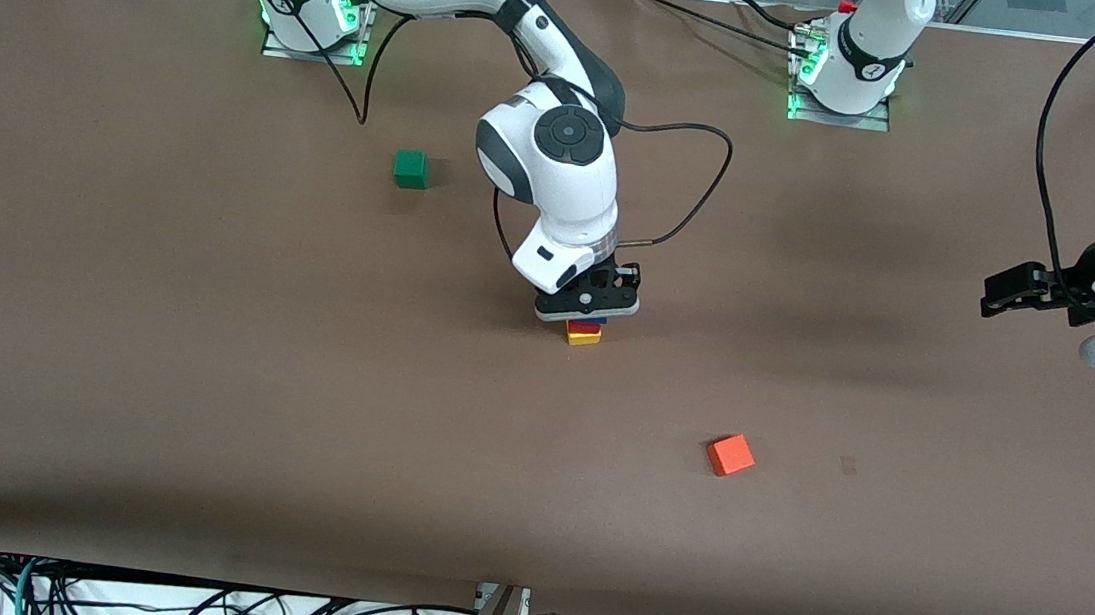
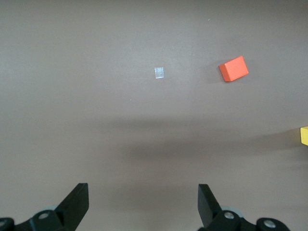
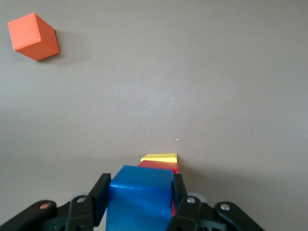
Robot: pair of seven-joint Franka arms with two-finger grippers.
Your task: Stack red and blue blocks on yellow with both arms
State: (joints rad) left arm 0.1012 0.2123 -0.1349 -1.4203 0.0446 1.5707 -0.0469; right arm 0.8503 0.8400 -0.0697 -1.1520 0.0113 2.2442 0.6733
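Note:
The yellow cube (image 1: 584,338) sits near the table's middle with the red cube (image 1: 584,328) on top of it. My right gripper (image 1: 586,317) is directly over this stack, shut on the blue cube (image 3: 140,197), which is at the top of the red cube (image 3: 161,165); whether they touch I cannot tell. The yellow cube (image 3: 159,157) shows under the red one in the right wrist view. In the front view the blue cube is mostly hidden by the gripper. My left gripper (image 1: 996,292) is open and empty, up in the air over the left arm's end of the table; in its own wrist view the left gripper (image 2: 143,204) shows wide open.
An orange cube (image 1: 730,455) lies nearer to the front camera than the stack, toward the left arm's end. A green cube (image 1: 410,169) lies farther from the camera, toward the right arm's end. A small pale mark (image 2: 160,72) is on the table.

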